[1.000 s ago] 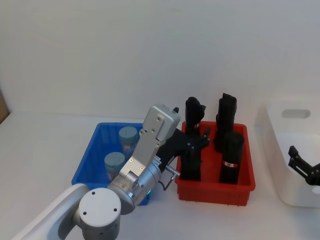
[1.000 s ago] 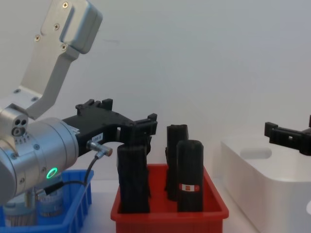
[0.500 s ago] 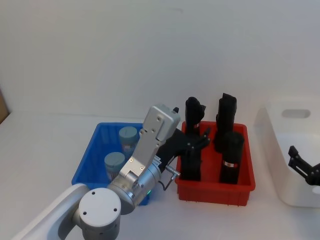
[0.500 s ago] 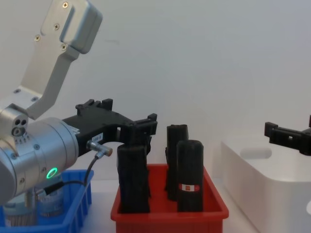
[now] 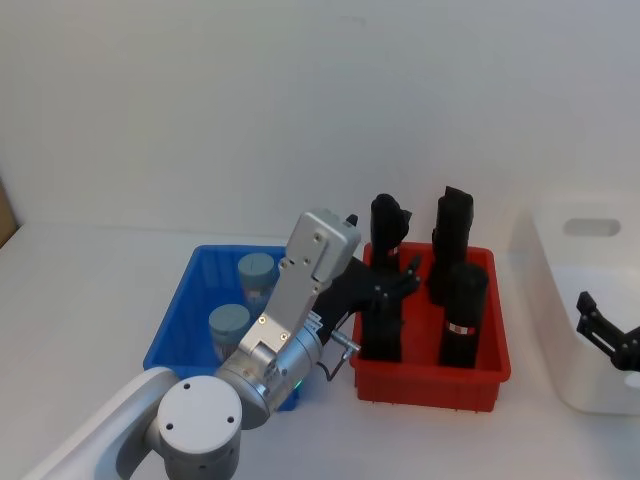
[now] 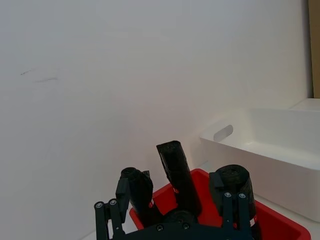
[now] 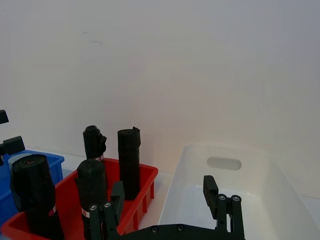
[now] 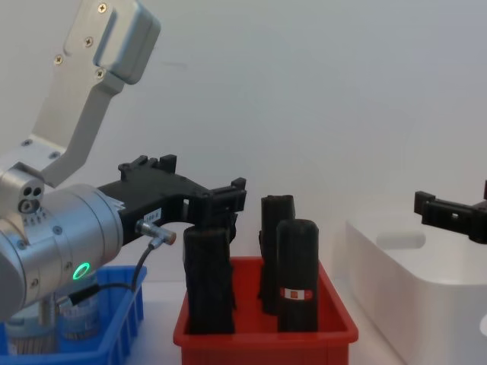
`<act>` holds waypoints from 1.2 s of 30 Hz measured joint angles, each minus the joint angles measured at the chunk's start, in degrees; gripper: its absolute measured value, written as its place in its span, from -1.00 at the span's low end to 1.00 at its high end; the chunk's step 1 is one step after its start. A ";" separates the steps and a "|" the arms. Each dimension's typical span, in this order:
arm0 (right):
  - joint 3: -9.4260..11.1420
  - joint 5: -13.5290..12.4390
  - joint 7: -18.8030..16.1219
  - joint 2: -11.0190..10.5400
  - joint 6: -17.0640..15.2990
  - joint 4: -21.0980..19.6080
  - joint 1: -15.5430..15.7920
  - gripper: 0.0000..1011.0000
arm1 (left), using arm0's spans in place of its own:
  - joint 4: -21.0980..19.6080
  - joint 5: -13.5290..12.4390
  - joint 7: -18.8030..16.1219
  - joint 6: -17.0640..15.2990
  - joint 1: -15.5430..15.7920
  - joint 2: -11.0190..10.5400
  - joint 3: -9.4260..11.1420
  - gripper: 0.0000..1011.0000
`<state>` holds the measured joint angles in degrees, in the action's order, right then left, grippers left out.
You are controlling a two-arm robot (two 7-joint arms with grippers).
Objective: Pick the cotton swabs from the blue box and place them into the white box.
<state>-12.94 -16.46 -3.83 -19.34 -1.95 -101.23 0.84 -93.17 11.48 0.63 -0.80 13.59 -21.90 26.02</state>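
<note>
Nearest us: left gripper hangs above the red bin's left side, fingers spread, empty. Right gripper hangs over the white box, fingers also apart, empty. We count two tubs of cotton swabs upright in the blue box, and four black rolls standing in the red bin.

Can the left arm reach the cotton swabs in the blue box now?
Probably yes: the cotton swabs stand uncovered in the blue box, and the open left gripper hangs beside them, over the red bin.
</note>
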 joint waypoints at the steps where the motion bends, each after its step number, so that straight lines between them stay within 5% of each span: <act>1: 0.00 0.00 0.00 0.00 0.00 0.00 0.00 0.98 | 0.00 0.00 0.00 0.00 0.00 0.00 0.00 0.98; 36: 0.00 0.00 0.00 0.00 0.00 0.00 0.00 0.98 | 0.00 0.00 0.00 0.00 0.00 0.00 0.00 0.98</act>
<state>-12.94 -16.46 -3.82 -19.34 -1.95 -101.23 0.84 -93.17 11.48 0.63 -0.80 13.59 -21.90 26.02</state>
